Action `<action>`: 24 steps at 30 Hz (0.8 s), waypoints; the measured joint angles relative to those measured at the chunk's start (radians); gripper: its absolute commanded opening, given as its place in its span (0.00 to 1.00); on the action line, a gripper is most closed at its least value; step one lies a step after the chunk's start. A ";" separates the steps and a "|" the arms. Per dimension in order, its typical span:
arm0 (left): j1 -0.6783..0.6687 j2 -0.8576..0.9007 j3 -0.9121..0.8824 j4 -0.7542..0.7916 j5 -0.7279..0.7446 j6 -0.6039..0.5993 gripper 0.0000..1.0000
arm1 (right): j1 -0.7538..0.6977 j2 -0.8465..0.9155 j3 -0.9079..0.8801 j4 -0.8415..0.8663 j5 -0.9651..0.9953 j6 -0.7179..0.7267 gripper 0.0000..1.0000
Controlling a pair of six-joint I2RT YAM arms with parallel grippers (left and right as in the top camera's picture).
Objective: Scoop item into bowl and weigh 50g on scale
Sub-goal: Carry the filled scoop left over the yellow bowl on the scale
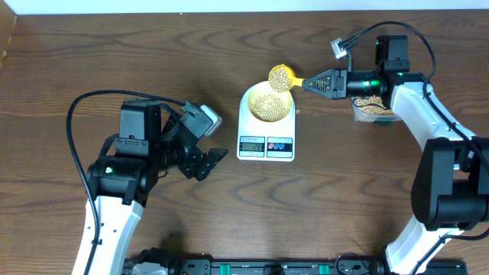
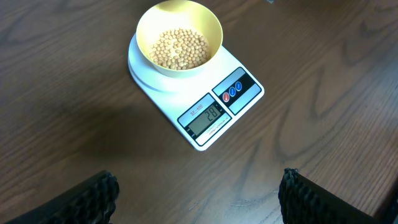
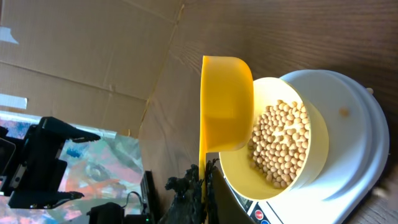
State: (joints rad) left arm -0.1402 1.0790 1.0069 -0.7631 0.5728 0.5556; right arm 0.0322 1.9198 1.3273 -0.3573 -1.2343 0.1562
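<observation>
Right now the right claw (image 1: 312,82) is pinched shut on the thin handle of the scoop (image 1: 281,77), which hangs loaded over the far rim of the bowl (image 2: 214,25). The bowl sits on the scale (image 2: 165,99) with a shallow layer of beans (image 2: 180,48) in it. The display seems to read twenty-eight, though the digits are small, so I judge the weighing roughly half done.

The main risk is overshoot. If the scoop tips in one go, the whole load drops and the reading may jump past the target. A second risk is contact, because a scoop edge resting on the rim would press on the scale and falsify the number, or nudge the bowl off centre. Round beans also bounce, and any that strike the rim could skip onto the table (image 1: 76,61) and roll away. The handle could twist in so narrow a pinch.

The left claw (image 2: 199,186) is spread wide and holds nothing, hanging over bare wood to the left of the scale. A tub (image 1: 372,109) of beans stands under the right arm. The table is dark wood grain, and cardboard (image 3: 93,43) stands beyond it
</observation>
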 measured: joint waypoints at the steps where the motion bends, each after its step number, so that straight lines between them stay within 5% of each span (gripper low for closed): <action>1: 0.000 0.000 0.000 0.000 0.000 0.000 0.84 | 0.000 0.000 0.000 0.000 0.000 -0.005 0.01; 24: 0.000 0.000 0.000 0.000 0.000 0.000 0.85 | 0.051 0.000 0.000 0.000 0.119 -0.224 0.01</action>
State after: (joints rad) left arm -0.1402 1.0790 1.0069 -0.7631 0.5728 0.5552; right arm 0.0837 1.9198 1.3273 -0.3573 -1.1149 -0.0673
